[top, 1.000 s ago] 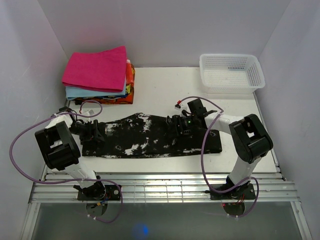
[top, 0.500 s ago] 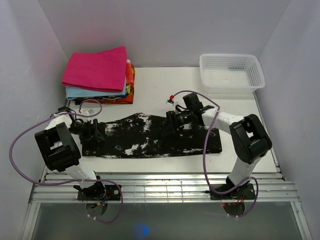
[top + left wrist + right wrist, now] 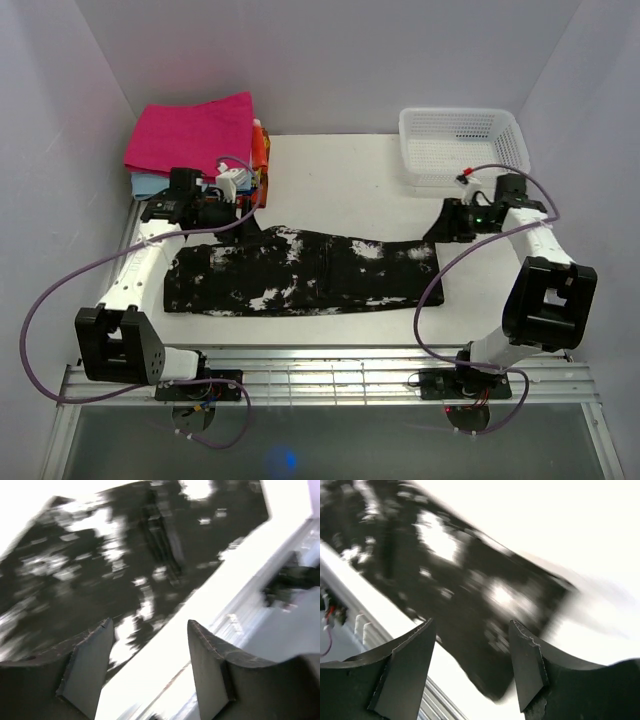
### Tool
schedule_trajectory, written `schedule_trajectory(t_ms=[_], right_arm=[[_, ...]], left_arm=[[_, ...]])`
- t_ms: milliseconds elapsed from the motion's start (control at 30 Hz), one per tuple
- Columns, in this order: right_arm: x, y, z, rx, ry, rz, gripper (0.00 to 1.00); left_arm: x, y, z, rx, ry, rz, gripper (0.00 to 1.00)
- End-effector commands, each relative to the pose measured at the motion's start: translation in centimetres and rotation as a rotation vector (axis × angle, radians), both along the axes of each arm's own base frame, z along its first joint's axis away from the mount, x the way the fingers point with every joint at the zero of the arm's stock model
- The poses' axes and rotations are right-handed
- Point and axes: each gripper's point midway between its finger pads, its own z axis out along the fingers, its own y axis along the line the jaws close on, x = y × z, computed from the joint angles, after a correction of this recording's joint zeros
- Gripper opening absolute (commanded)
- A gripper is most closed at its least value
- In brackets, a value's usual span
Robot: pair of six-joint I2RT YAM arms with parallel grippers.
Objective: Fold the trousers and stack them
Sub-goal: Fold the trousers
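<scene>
The trousers [image 3: 300, 270], black with white splotches, lie flat and stretched left to right across the table's front half. My left gripper [image 3: 245, 203] hovers open and empty just behind their left part, close to the cloth stack. The left wrist view shows the trousers [image 3: 100, 555] blurred beyond the open left gripper [image 3: 150, 624], with nothing between the fingers. My right gripper [image 3: 443, 225] hangs open by the trousers' right end. The right wrist view shows that end of the trousers [image 3: 470, 590] below the empty right gripper [image 3: 472, 623].
A stack of folded cloths stands at the back left, a magenta-pink cloth [image 3: 195, 135] on top of light-blue and orange cloths [image 3: 258, 150]. A white mesh basket [image 3: 462, 145] sits at the back right. A metal rail [image 3: 320, 375] runs along the near edge; walls enclose three sides.
Both grippers have come off the trousers. The left rose and moved back toward the cloth stack; the right swept from the trousers' middle out to their right end. Both wrist views blur with motion.
</scene>
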Motion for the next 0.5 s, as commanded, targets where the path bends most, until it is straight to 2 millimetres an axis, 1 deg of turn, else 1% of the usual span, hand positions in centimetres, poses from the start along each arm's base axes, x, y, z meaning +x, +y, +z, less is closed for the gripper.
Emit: schedule_trajectory(t_ms=[0, 33, 67, 100, 133, 167, 200, 233, 267, 300, 333, 367, 467], right_arm=[[-2.8, -5.8, -2.1, -0.114, 0.089, -0.055, 0.65], [-3.0, -6.7, -2.5, -0.118, 0.104, -0.077, 0.66], [-3.5, -8.1, -3.2, -0.125, 0.14, -0.116, 0.66], [-3.8, -8.5, -4.0, -0.122, 0.167, -0.113, 0.66], [-4.0, -8.8, -4.3, -0.114, 0.186, -0.117, 0.66], [-4.5, -9.0, -4.7, -0.103, 0.214, -0.126, 0.67], [-4.7, -8.9, -5.2, -0.09, 0.24, -0.123, 0.66], [-4.8, -8.8, -5.3, -0.077, 0.247, -0.123, 0.67], [-4.9, -8.7, -5.5, -0.07, 0.256, -0.123, 0.68], [-5.0, -8.6, -5.9, -0.06, 0.27, -0.129, 0.68], [-5.0, -8.6, -6.0, -0.056, 0.277, -0.135, 0.69], [-4.9, -8.6, -6.1, -0.053, 0.281, -0.139, 0.7], [-4.7, -8.6, -6.4, -0.05, 0.294, -0.152, 0.72]], left_arm=[[0.6, -3.6, 0.2, -0.121, 0.068, 0.008, 0.68], [1.1, -3.9, -0.8, -0.111, 0.095, 0.016, 0.67], [1.8, -4.3, -0.9, -0.112, 0.088, 0.035, 0.67], [1.5, -5.8, -1.0, -0.106, 0.084, 0.004, 0.67], [1.8, -7.0, -1.1, -0.1, 0.061, -0.014, 0.67], [2.2, -7.8, -1.5, -0.063, 0.038, -0.008, 0.67], [1.1, -10.2, -1.7, -0.055, 0.036, -0.057, 0.69], [1.3, -11.4, -1.7, -0.059, 0.013, -0.067, 0.7], [1.2, -12.2, -2.7, -0.052, 0.034, -0.068, 0.7], [1.1, -13.3, -3.7, -0.028, 0.065, -0.031, 0.7], [1.1, -13.9, -4.5, -0.011, 0.087, -0.02, 0.69], [1.0, -14.4, -6.4, 0.009, 0.144, -0.024, 0.68], [1.1, -15.0, -8.3, 0.019, 0.203, 0.031, 0.66]])
